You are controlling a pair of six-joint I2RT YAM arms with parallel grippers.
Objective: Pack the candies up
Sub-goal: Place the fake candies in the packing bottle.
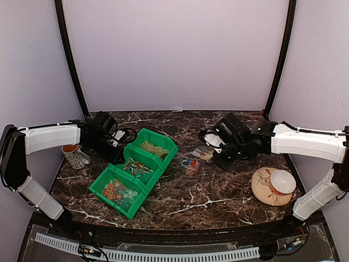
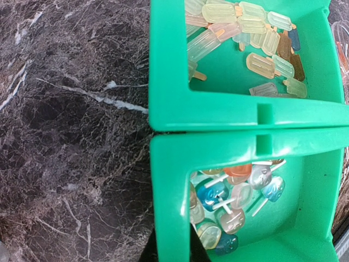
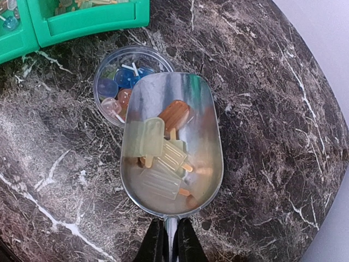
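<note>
Three green bins of candies stand in a row; the middle bin holds lollipop-shaped candies and the far bin popsicle-shaped ones. My left gripper is shut on the middle bin's side wall, a dark finger on each side of it. My right gripper is shut on the handle of a metal scoop that carries several pale and orange popsicle candies. The scoop's tip hangs over a small clear cup with blue and pink candies in it.
A tan plate bearing a white cup lies at the right, below my right arm. A mug stands at the left beside my left arm. The near bin holds orange and green candies.
</note>
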